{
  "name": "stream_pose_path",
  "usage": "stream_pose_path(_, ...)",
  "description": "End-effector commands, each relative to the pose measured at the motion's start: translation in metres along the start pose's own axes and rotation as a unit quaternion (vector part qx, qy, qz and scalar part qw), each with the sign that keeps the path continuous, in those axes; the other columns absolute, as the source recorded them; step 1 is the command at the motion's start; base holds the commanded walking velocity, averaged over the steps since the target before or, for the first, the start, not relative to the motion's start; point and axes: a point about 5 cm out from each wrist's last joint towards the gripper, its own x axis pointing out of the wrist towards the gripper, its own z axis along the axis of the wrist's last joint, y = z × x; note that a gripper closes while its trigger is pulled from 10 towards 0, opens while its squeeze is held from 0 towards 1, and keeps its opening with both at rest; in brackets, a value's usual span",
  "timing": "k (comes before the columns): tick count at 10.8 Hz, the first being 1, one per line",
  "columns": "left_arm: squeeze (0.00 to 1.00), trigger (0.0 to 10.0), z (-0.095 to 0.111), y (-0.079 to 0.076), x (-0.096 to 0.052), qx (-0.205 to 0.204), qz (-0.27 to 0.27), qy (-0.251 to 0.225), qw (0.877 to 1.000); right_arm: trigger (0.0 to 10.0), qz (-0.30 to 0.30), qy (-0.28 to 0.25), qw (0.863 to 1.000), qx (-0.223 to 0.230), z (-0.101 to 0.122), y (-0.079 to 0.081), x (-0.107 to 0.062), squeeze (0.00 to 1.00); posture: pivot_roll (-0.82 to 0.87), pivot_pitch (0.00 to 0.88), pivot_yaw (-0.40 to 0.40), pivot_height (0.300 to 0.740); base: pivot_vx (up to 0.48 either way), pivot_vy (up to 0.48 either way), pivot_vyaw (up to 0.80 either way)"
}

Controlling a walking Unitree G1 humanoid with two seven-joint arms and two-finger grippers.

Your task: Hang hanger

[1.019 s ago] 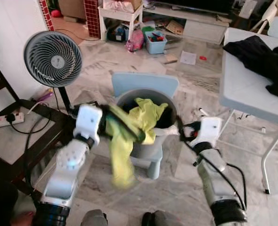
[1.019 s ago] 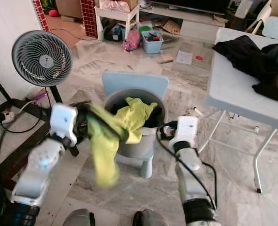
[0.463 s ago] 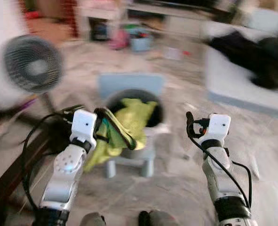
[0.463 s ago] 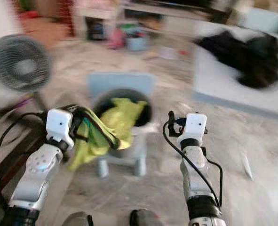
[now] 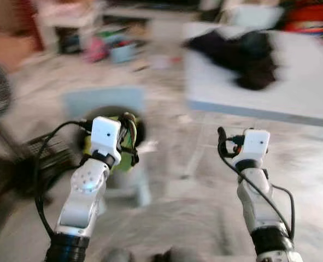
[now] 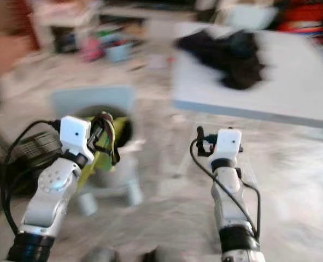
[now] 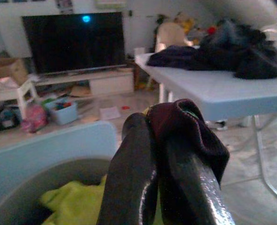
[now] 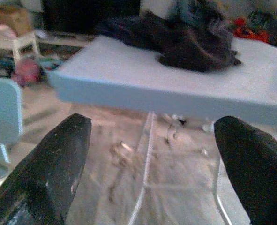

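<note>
Hanger hook is not something we can make out; our left gripper (image 7: 161, 154) pinches dark-and-yellow cloth (image 5: 125, 143) above the bin (image 7: 35, 187). Right gripper (image 8: 152, 154) gapes empty. Hanging remains undone.

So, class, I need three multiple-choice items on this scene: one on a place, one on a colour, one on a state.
1. Where does the dark clothing pile lie?
A. on the white table
B. in the grey basket
C. on the floor

2. What colour is the garment in the grey basket?
A. red
B. yellow-green
C. white

3. How does the right pincer stand?
A. shut on cloth
B. shut on nothing
C. open, holding nothing

Answers:
1 A, the pile sits on the tabletop in the head views.
2 B, the left wrist view shows yellow-green cloth inside the basket.
3 C, the right wrist view shows its fingers wide apart with only floor and table between, while the left pincer is closed on dark cloth.
</note>
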Motion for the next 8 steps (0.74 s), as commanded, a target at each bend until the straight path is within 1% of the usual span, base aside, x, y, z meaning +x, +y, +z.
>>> stream_pose_path(1, 0.00, 10.0, 0.0057, -0.0017, 0.0013, -0.002, -0.002, -0.010, 1.000, 10.0, -0.007, -0.001, 1.000, -0.006, 0.0001, -0.0057, -0.0003, 0.00, 0.03, 0.021, -0.051, 0.740, 0.000, -0.401, -0.44)
stream_pose_path(3, 0.00, 10.0, 0.0070, -0.0029, 0.0013, -0.003, -0.004, -0.010, 1.000, 10.0, -0.009, -0.001, 1.000, -0.008, 0.0000, -0.0060, -0.0004, 0.00, 0.03, 0.023, -0.050, 0.740, 0.000, -0.399, -0.41)
stream_pose_path(5, 0.00, 10.0, 0.0091, -0.0034, 0.0033, -0.004, -0.006, -0.012, 1.000, 10.0, -0.002, 0.001, 1.000, -0.001, -0.0012, -0.0030, -0.0016, 0.00, 0.03, 0.027, -0.046, 0.740, 0.000, -0.390, 0.00)
stream_pose_path(8, 0.00, 10.0, 0.0118, -0.0063, 0.0059, -0.006, -0.010, -0.015, 1.000, 10.0, -0.002, -0.001, 1.000, -0.006, -0.0009, -0.0016, -0.0020, 0.00, 0.02, 0.026, -0.046, 0.740, 0.000, -0.364, 0.00)
